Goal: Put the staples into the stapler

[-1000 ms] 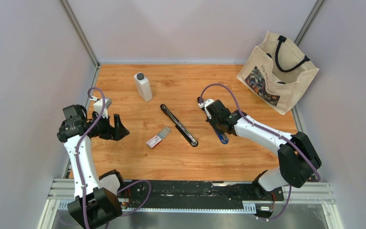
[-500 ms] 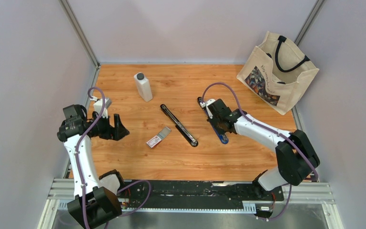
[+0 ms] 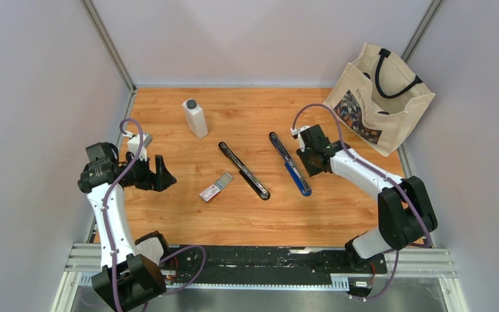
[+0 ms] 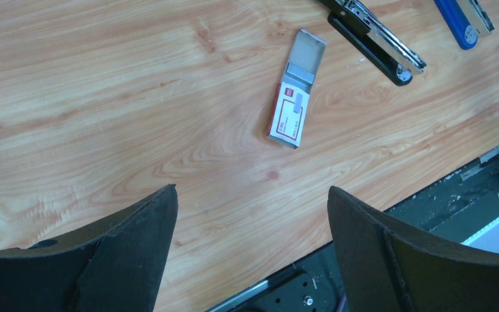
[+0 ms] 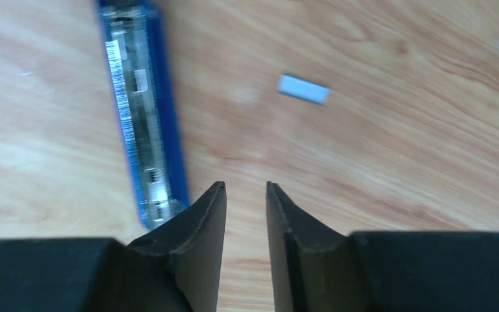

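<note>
The staples box [image 3: 216,186] is white and red, with its grey tray slid out, and lies flat on the wood; it also shows in the left wrist view [image 4: 295,104]. A long black stapler [image 3: 243,170] lies opened flat to its right. A blue-and-black stapler [image 3: 290,164] lies opened flat further right, with its metal channel up [image 5: 140,123]. My right gripper [image 3: 310,162] hovers just right of the blue stapler, jaws a narrow gap apart and empty [image 5: 245,195]. A small grey strip [image 5: 304,89] lies on the wood ahead of it. My left gripper [image 3: 162,173] is wide open and empty at the left [image 4: 252,201].
A white bottle [image 3: 195,117] stands at the back left. A beige tote bag [image 3: 378,97] stands at the back right corner. A metal rail [image 3: 260,260] runs along the table's near edge. Walls close in both sides and the back.
My right gripper has moved right and back, off the blue stapler, which now lies uncovered on the table. The left arm has not moved.
</note>
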Available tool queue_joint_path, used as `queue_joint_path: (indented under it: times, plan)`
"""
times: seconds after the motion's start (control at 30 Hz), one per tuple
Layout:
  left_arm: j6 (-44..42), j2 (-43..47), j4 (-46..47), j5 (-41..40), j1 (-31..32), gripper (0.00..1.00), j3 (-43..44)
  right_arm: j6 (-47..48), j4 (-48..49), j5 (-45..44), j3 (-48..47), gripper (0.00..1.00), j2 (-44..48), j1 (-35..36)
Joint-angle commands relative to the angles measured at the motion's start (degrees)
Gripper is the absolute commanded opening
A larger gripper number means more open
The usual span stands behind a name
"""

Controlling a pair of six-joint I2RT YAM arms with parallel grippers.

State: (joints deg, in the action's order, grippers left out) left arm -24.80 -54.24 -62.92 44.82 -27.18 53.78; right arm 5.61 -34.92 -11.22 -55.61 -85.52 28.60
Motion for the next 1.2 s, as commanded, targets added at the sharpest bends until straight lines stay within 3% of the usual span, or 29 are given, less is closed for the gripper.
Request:
queue_joint_path:
  times: [0.0,0.37,0.6,0.77,0.97,1.17]
  plan:
    - [-0.34,0.10,0.25,0.80,-0.68,0.93,0.27,6.06,0.81,0.41,-3.53,0.36,-0.26,-5.30]
    - [-0.95,0.36,-0.01,1.50,-0.77,0.93,0.27,36.21,0.56,-2.22,-9.06,0.56,-8.87,-6.71]
    - [-1.22,0.45,-0.37,1.76,-0.68,0.93,0.27,50.97,-13.05,6.91,-21.10,0.59,-16.07,-10.58]
    - [-1.22,0.10,-0.28,1.76,-0.68,0.93,0.36,62.84,-15.18,8.49,-18.31,0.57,-17.76,-11.11]
    - [-1.31,0.01,-0.37,1.68,-0.77,0.93,0.27,69.45,-14.31,15.08,-14.44,0.55,-16.00,-11.99]
    - [-1.22,-0.25,-0.28,1.68,-0.77,0.93,0.45,69.72,-10.44,14.56,-13.38,0.53,-18.10,-12.16]
